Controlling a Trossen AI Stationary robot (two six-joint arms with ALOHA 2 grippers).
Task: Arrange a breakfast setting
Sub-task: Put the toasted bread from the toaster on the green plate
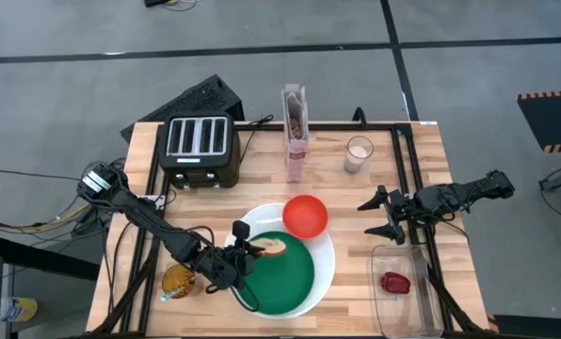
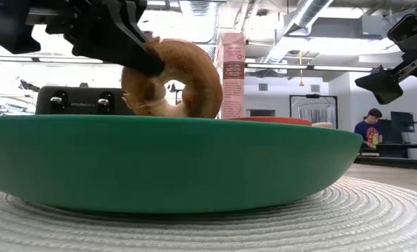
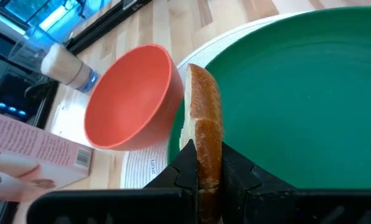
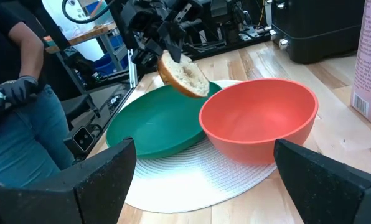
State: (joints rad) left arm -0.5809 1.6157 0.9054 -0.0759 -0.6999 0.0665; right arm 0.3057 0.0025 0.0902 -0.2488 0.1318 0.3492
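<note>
A black four-slot toaster is set at the far left of the wooden table, its cord trailing beside it. A glass of pale liquid is placed near the far edge. A clear plastic container is seen at the near right corner, an amber jar at the near left. A person is seen in the room behind.

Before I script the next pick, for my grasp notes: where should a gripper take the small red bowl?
Probably the small red bowl's rim on its right side, from above, one finger inside. It sits upright and open, the open right gripper waits there, and the green plate crowds the opposite side.
</note>
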